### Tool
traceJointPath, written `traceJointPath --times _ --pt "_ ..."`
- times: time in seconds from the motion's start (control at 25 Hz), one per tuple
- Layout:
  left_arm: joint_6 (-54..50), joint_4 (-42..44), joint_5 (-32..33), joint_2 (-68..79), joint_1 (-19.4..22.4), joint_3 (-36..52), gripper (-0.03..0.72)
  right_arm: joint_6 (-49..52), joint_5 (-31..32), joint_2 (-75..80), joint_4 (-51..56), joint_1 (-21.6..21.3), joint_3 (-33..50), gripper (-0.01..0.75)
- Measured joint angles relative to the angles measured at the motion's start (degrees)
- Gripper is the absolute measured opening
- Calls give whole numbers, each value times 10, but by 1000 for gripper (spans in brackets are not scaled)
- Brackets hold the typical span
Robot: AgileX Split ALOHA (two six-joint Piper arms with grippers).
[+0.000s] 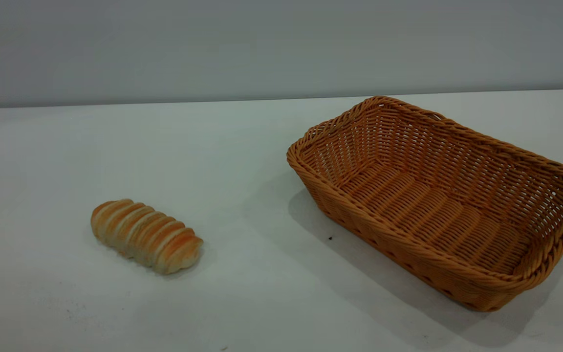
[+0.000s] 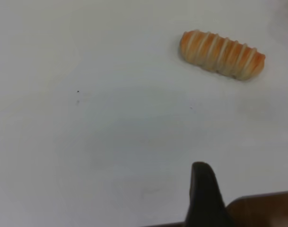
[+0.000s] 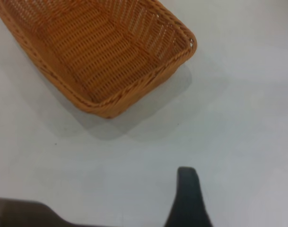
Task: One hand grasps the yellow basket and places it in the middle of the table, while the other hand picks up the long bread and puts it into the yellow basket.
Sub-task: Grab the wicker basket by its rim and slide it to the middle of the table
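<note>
The yellow basket [image 1: 438, 200] is a large orange-tan wicker basket. It stands empty on the right of the white table [image 1: 242, 161], set at an angle. It also shows in the right wrist view [image 3: 101, 52]. The long bread [image 1: 145, 235], golden with pale cross ridges, lies on the table at the front left, apart from the basket. It also shows in the left wrist view [image 2: 222, 55]. Neither arm shows in the exterior view. Only a black part of my left gripper [image 2: 205, 198] and of my right gripper [image 3: 187, 198] shows, each above bare table and away from its object.
A grey wall runs behind the table's far edge. A few tiny dark specks [image 1: 330, 238] dot the tabletop near the basket's front side. A brown blurred shape [image 2: 262, 210] sits at the edge of the left wrist view.
</note>
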Motion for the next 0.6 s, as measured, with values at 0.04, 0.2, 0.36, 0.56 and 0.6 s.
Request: traceJointPath --times 0.04,0.2,0.36,0.56,0.6 --pt "0 0 0 0 -4 0 530 0 0 0 0 0 0 562" --pt "0 0 0 0 -27 0 530 0 0 0 0 1 0 562" --pt "0 0 0 0 -62 0 530 0 0 0 5 1 0 562" --pt "-3 0 0 1 -88 0 530 1 -1 0 29 34 0 562" --pt "-5 0 0 7 -88 0 530 6 -1 0 31 38 0 562"
